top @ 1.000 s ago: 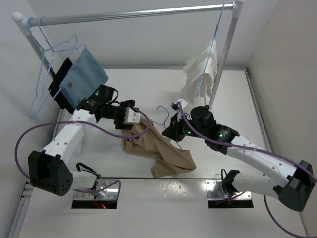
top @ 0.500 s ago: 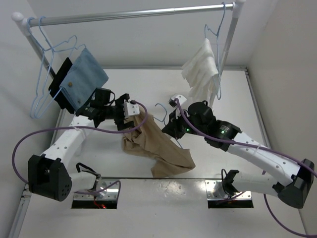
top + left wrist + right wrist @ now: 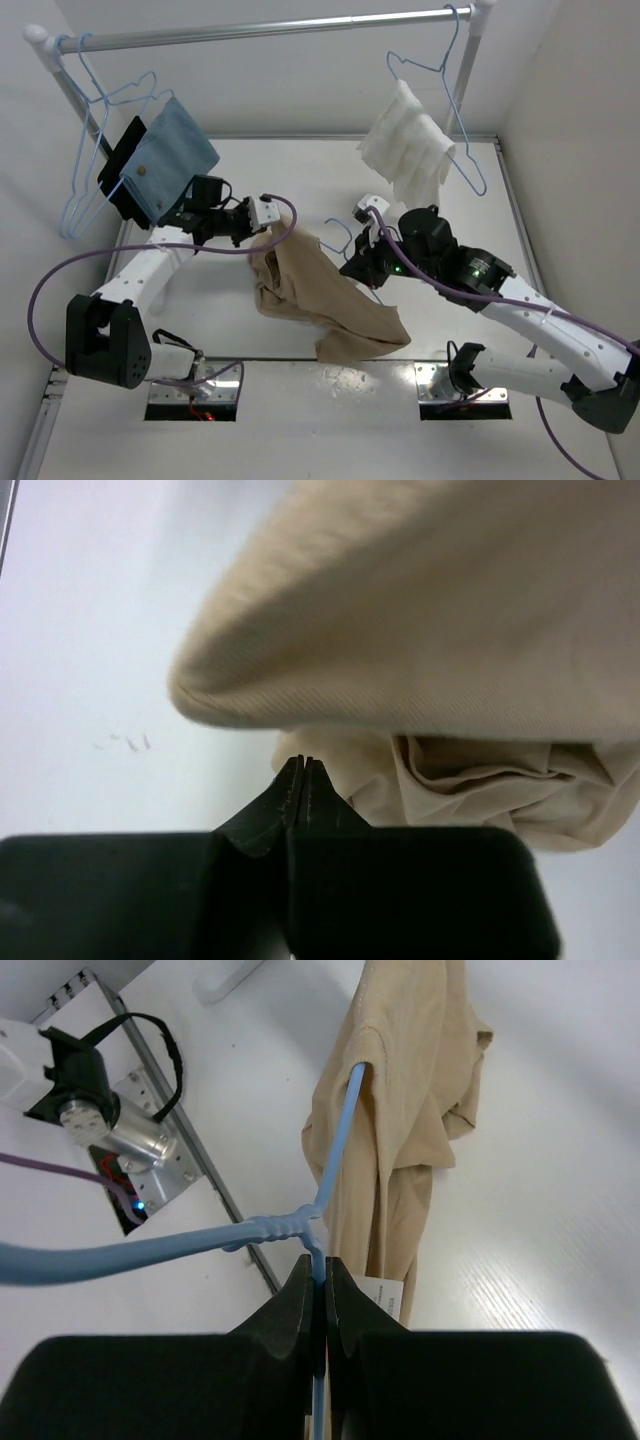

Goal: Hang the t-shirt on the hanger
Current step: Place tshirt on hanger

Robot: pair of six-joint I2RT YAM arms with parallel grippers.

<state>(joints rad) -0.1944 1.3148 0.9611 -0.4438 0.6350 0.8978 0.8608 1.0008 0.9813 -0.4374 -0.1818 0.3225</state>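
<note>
One soft tan-beige t-shirt (image 3: 320,295) sits over the middle of the white table (image 3: 300,165), bunched and drooping toward the near edge; its upper part is lifted, and in the right wrist view it falls in long folds (image 3: 400,1110) with a small white label near the lower end. One arm of the thin pale-blue wire hanger (image 3: 340,1130) runs up into a hemmed opening of the shirt; the hook (image 3: 343,237) shows just right of the fabric in the overhead view.

The right gripper (image 3: 315,1270) is clamped on the hanger's wire just below the twisted neck, jaws pressed tight on it; seen from above it (image 3: 362,262) is beside the shirt's right edge. The left gripper (image 3: 302,765) has its jaws fully together, the tips just under a rounded fold of the shirt (image 3: 420,630); from above it (image 3: 272,222) is at the shirt's upper left corner.

Behind, a metal rail (image 3: 270,30) carries a square blue denim-like cloth (image 3: 175,150) at the left and a white towel-like cloth (image 3: 405,150) at the right.
</note>
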